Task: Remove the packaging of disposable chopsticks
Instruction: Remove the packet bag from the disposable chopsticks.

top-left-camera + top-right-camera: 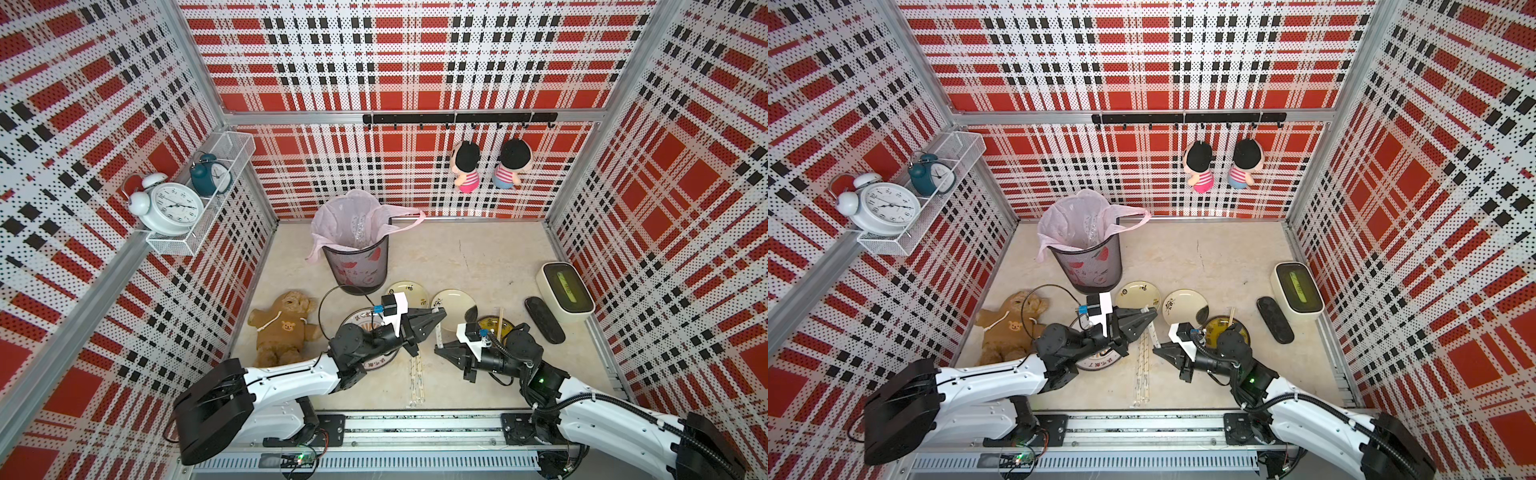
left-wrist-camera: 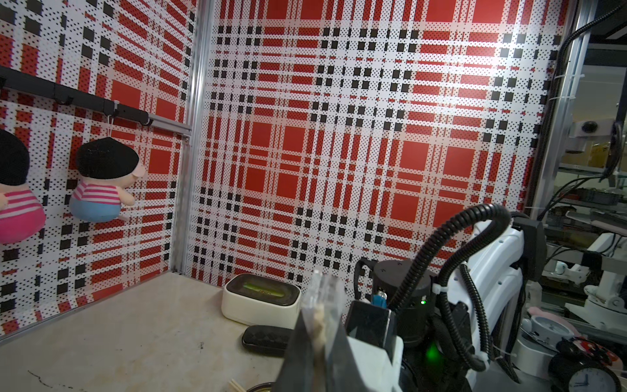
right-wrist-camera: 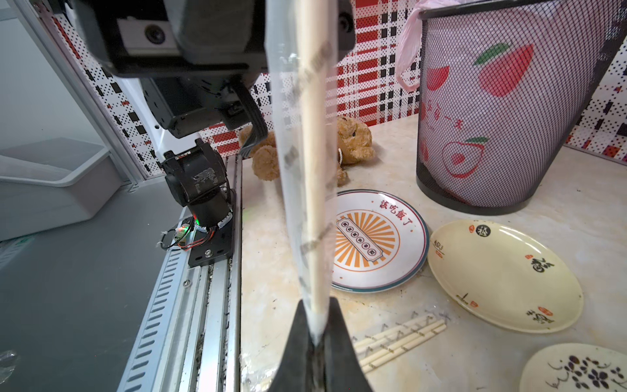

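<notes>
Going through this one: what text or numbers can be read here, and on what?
"該吃飯了": red, on the sunburst plate.
"1" to "12": dial of the white alarm clock.
Too blurred to read: marks on the cream plate, red writing on the mesh bin, grey print on the packaging.

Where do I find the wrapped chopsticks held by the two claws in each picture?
In both top views: wrapped chopsticks span between left claw and right claw.
Left wrist: one end pokes out of the left claw.
Right wrist: a long strip through the picture's middle.
Shared landmark: beige tabletop.
</notes>
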